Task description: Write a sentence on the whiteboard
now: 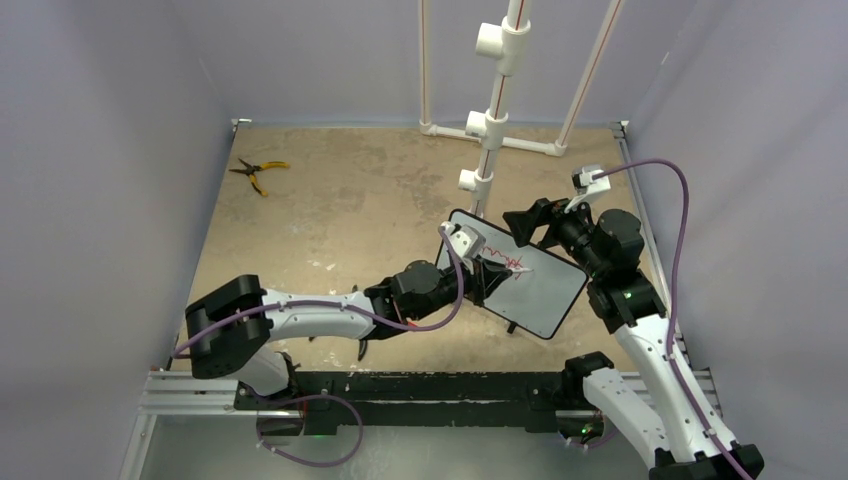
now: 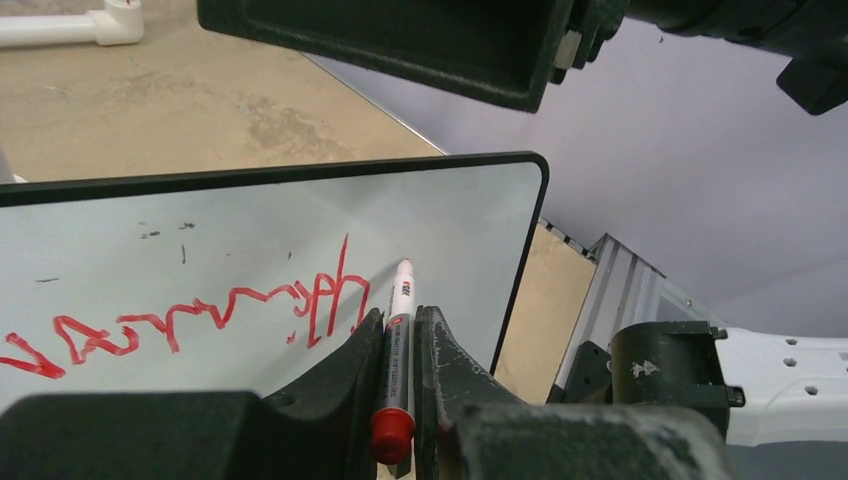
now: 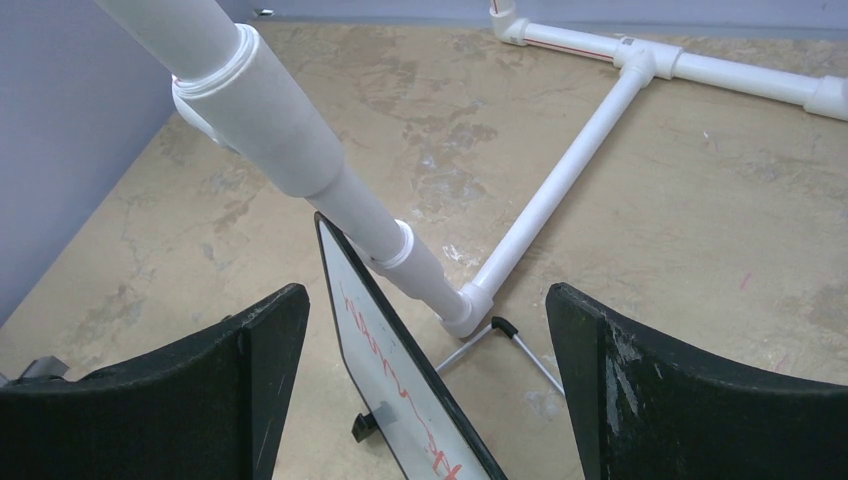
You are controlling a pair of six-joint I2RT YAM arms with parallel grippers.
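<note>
The whiteboard [image 1: 545,290] stands tilted on the table at centre right. The sentence [image 1: 508,264] is a red scrawl across its face. In the left wrist view my left gripper [image 2: 400,315] is shut on a red-capped marker [image 2: 400,340]. The marker's tip rests against the whiteboard [image 2: 450,210], just right of the sentence [image 2: 200,320]. My right gripper [image 1: 530,222] hovers over the board's top edge. Its jaws are open, and the whiteboard [image 3: 392,400] with the sentence [image 3: 372,335] runs edge-on between them, apart from both fingers [image 3: 250,380].
A white PVC pipe frame [image 1: 490,130] rises just behind the board, and its pipes [image 3: 560,180] lie on the table. Yellow-handled pliers [image 1: 255,172] lie at the far left. The board's wire stand [image 3: 505,340] sticks out behind it. Grey walls enclose the table.
</note>
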